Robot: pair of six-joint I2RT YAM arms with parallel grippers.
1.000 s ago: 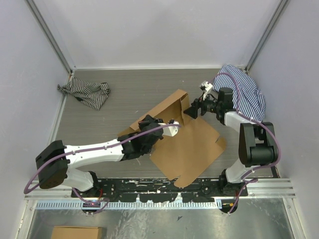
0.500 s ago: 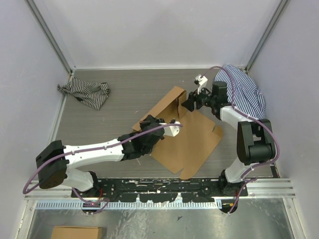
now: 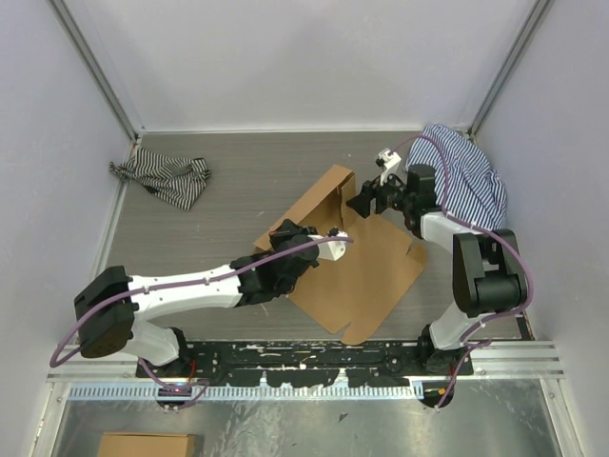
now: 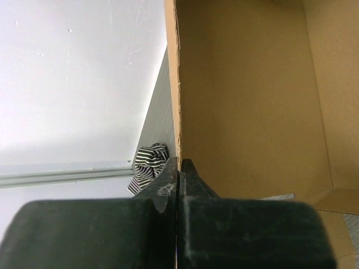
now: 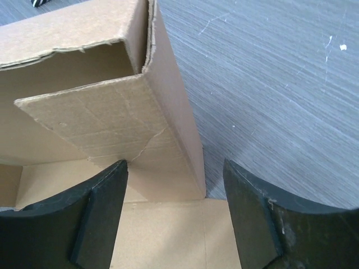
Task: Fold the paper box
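paper box point(image 3: 366, 276) sits mid-bench, mostly still a flat brown sheet, with one side wall point(image 3: 319, 200) stood up on its far-left edge and a short corner flap turned in at that wall's right end. Versus a second ago, the whole sheet is a bit farther from the near rail and slightly turned, and the wall reads a touch more upright. So the fold is being worked at that corner, but my read is early stage: only one wall is up and the other flaps lie flat. left end effector point(image 3: 335, 244) is fully closed, and the wrist view shows the wall's top edge running straight into the seam between its fingers, so I take it as pinching the wall to hold it up. right end effector point(image 3: 364, 204) has shifted toward the far side and now straddles the corner flap with its jaws wide apart. It has hold of nothing, with one finger point(image 5: 101, 216) inside the box and the other over bare bench point(image 3: 238, 181). Count: one paper box, two end effectors, two cloths (dark striped cloth point(image 3: 164, 177) far left, blue striped cloth point(image 3: 471, 176) far right behind the right arm), and one separate cardboard piece point(image 3: 147, 445) below the near rail, off the bench.
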